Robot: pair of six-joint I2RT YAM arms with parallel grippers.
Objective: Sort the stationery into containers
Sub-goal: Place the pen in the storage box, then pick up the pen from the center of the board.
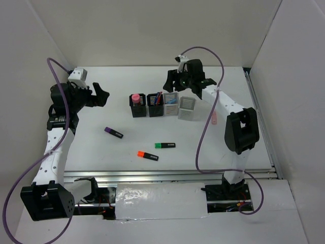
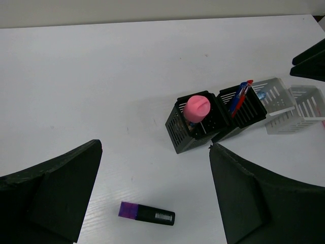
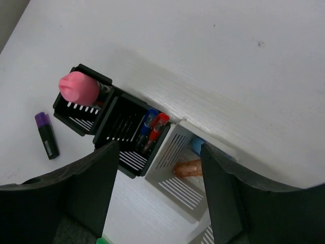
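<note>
Right fingers [image 3: 66, 198] apart above grey cup [image 3: 175, 189]

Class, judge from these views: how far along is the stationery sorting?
Done: a pink marker stands in the end black cup, red and blue pens in the second black cup, a peach marker in a grey cup. In hand: nothing; left tool and right tool are open, the right above that grey cup. Left: the purple marker, green marker, orange marker on the table.
</note>
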